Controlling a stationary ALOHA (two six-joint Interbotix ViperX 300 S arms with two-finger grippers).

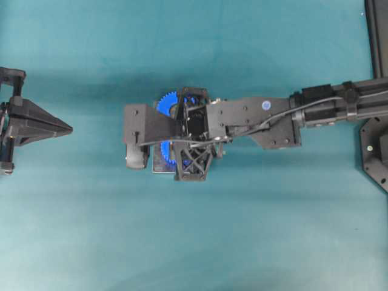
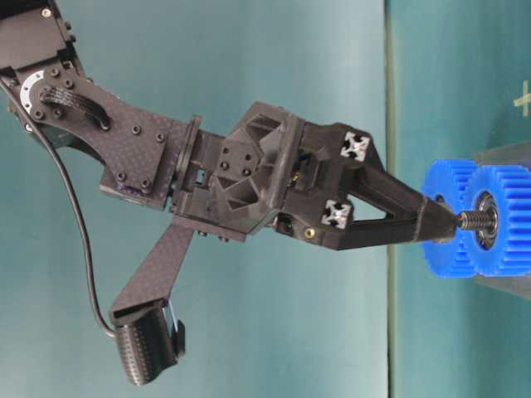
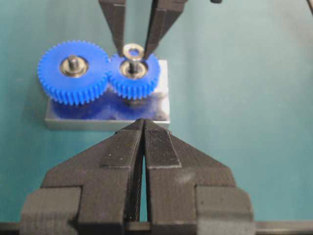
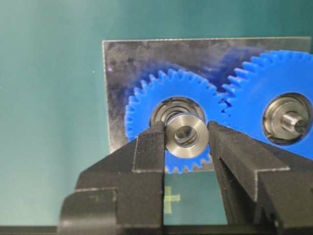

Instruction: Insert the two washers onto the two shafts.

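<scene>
Washer [image 4: 185, 135] gripped by right tool [image 4: 185, 147], held just above threaded shaft [image 2: 470, 220] of smaller gear [image 3: 133, 74]; not yet seated. Left tool [image 3: 143, 147] closed, empty.

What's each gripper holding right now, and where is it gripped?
The right gripper holds the washer, pinched by its outer rim on opposite sides, just above the shaft of the smaller gear. The left gripper is shut on nothing.
</scene>
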